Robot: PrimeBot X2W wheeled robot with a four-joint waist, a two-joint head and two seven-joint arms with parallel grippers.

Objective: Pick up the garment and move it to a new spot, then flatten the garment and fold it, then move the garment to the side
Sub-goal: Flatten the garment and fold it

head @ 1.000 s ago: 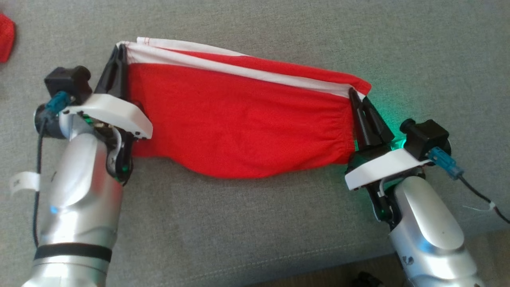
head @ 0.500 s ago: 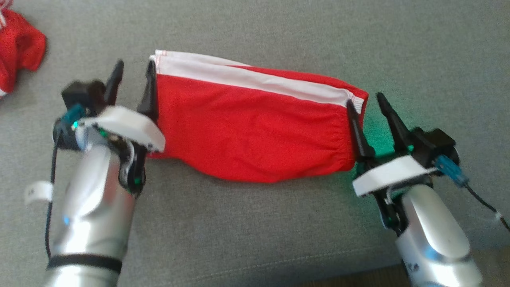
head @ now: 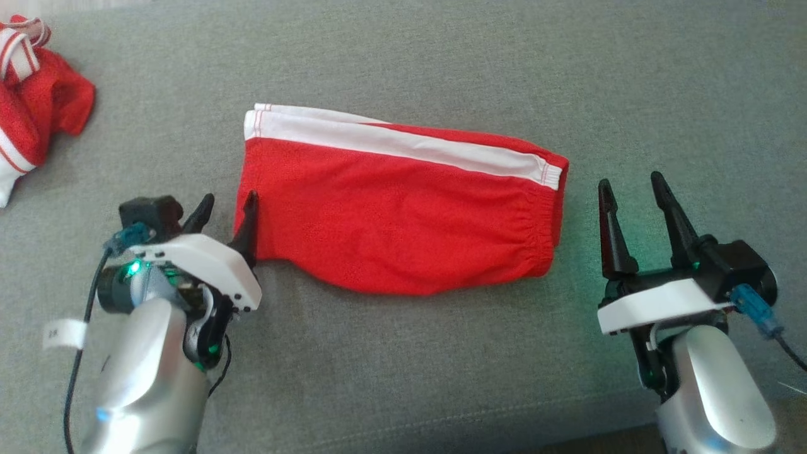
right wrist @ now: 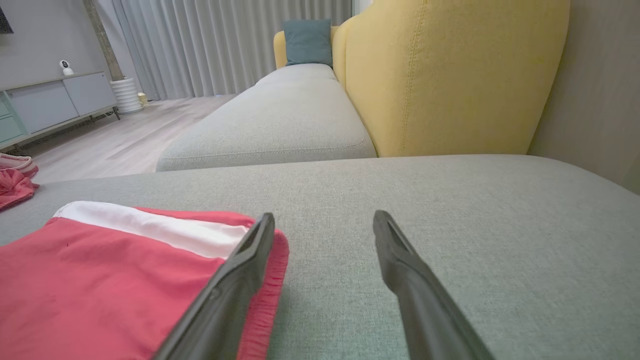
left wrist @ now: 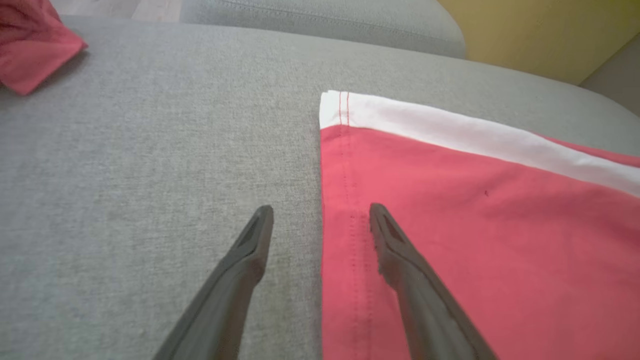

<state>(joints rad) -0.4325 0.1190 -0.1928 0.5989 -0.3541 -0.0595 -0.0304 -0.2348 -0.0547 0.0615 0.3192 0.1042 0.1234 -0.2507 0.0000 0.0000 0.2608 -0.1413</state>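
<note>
The garment (head: 38, 107) lies crumpled at the far left of the grey cushion, red with red-and-white striped trim; its lettering is hidden. It also shows in the left wrist view (left wrist: 30, 55) and the right wrist view (right wrist: 15, 187). A red mesh piece (head: 397, 214) with a white band lies folded flat in the middle. My left gripper (head: 229, 202) is open, and in its wrist view (left wrist: 321, 210) it straddles that piece's (left wrist: 475, 225) left edge. My right gripper (head: 631, 181) is open and empty just right of the piece's (right wrist: 100, 275) elastic end, its fingers spread in its own view (right wrist: 324, 216).
The grey sofa cushion (head: 403, 378) ends in a front edge near my arms. A yellow backrest (right wrist: 450, 75) rises beyond the cushion's far side. A second grey seat (right wrist: 280, 120) and wooden floor lie further off.
Both grippers have opened and let go of the red mesh piece's ends, then drawn back toward me. The piece now lies flat on the cushion. The camera has shifted too.
</note>
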